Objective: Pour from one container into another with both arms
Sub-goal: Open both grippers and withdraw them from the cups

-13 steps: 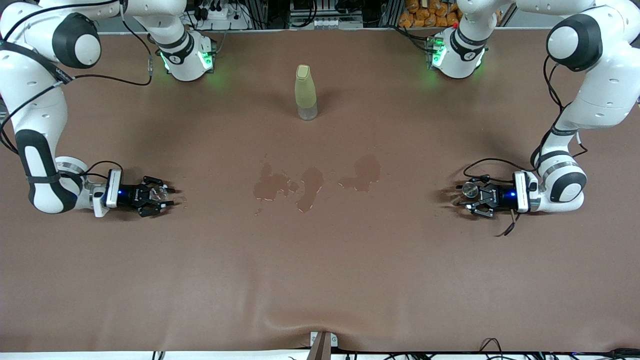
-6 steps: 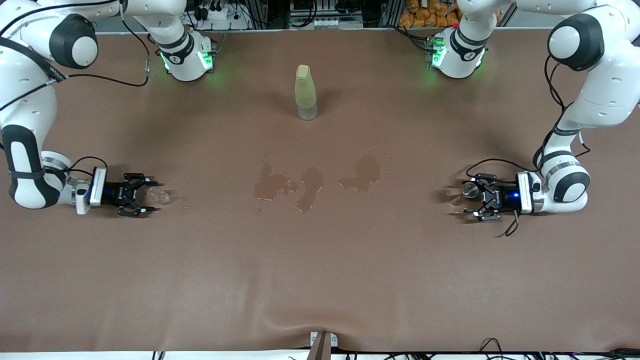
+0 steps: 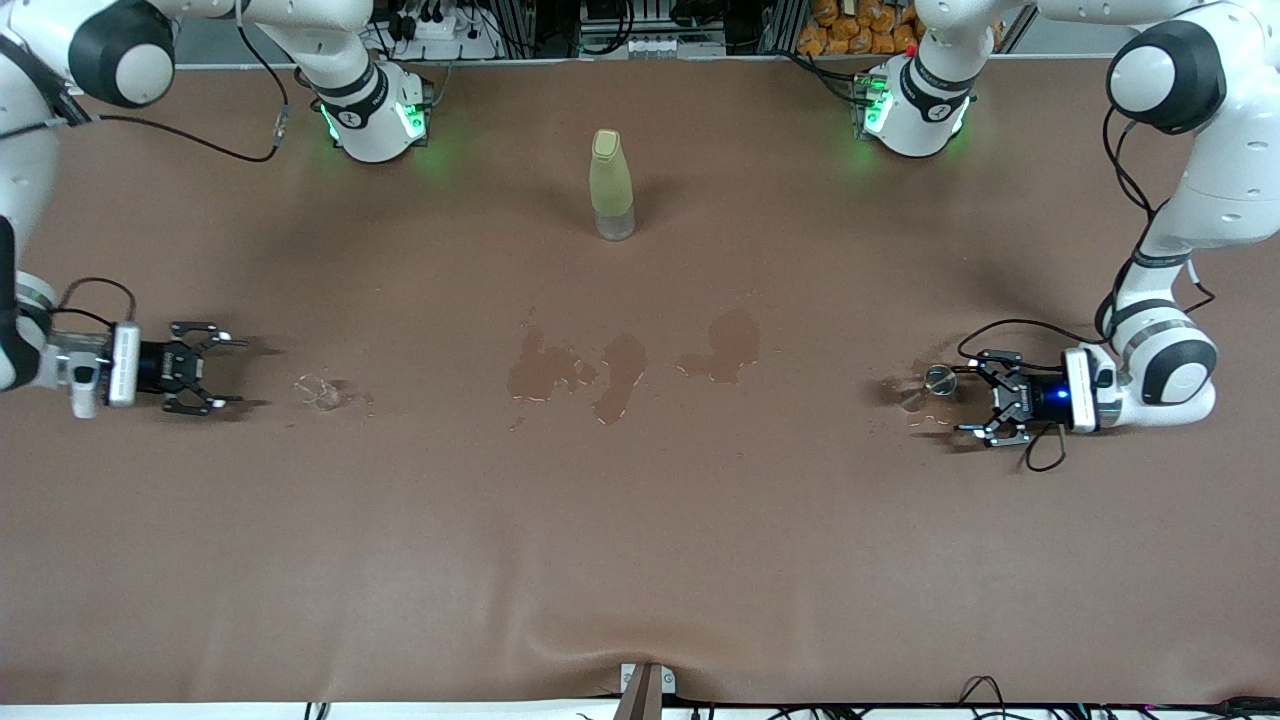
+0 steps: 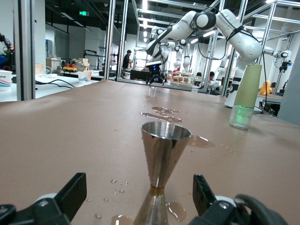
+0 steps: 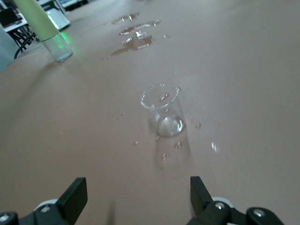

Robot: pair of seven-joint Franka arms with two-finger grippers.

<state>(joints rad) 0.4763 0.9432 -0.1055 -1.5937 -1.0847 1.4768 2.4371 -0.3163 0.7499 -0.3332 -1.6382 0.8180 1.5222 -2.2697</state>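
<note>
A small clear glass beaker (image 3: 320,392) (image 5: 161,110) stands on the brown table toward the right arm's end. My right gripper (image 3: 232,372) (image 5: 138,190) is low over the table, a short way off the beaker, open and holding nothing. A steel jigger (image 3: 938,380) (image 4: 164,154) stands upright toward the left arm's end. Just off it is my left gripper (image 3: 965,397) (image 4: 139,190), open, with its fingers (image 4: 75,190) clear of the metal on both sides.
A tall yellow-green bottle (image 3: 611,185) stands mid-table, closer to the arms' bases. Wet patches (image 3: 580,370) darken the cloth in the middle, with another patch (image 3: 730,345) beside them. Droplets lie around both vessels.
Both grippers opened and let go of their vessels, then drew back toward their own table ends. The right one backed off farther. Beaker and jigger stayed standing.
</note>
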